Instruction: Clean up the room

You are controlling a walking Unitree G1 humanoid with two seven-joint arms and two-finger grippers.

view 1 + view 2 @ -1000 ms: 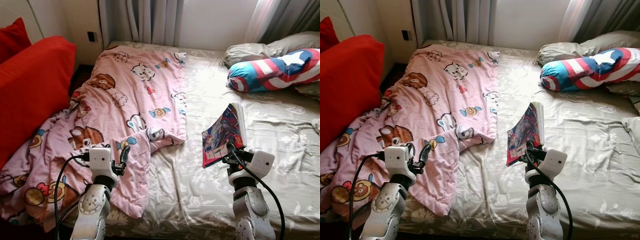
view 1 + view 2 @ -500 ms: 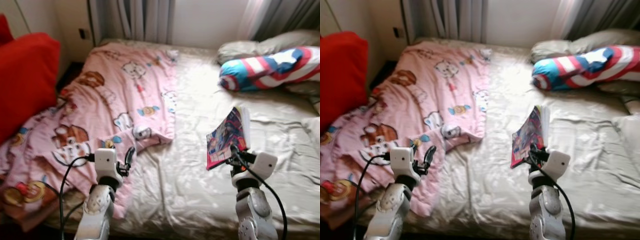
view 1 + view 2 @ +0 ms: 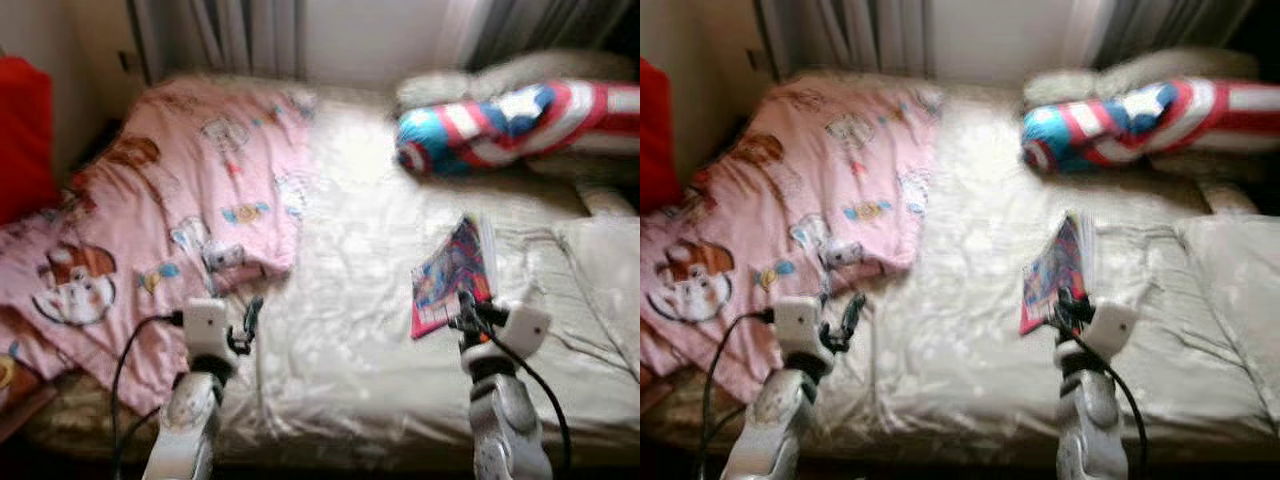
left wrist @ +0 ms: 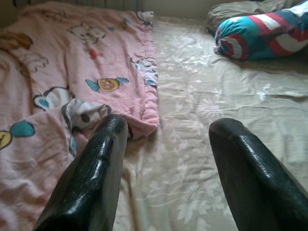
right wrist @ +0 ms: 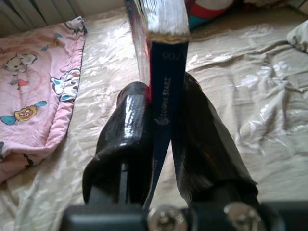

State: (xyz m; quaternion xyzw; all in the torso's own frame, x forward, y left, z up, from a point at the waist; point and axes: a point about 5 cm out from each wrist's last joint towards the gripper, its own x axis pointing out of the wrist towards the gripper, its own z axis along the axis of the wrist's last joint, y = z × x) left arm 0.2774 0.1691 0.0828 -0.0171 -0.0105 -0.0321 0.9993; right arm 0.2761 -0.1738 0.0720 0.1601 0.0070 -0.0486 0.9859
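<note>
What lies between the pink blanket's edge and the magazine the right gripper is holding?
Only bare beige bedsheet, seen in the left eye view, separates the pink blanket from the magazine in the right gripper.

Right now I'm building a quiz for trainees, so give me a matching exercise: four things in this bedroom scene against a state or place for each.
Things:
1. magazine
2. left gripper
3. pink blanket
4. striped bolster

States or places:
A. open, holding nothing
B. at the head of the bed, by the pillows
C. spread over the bed's left side
D. clamped upright in the right gripper

Pairs: 1-D, 2-A, 3-C, 4-B
</note>
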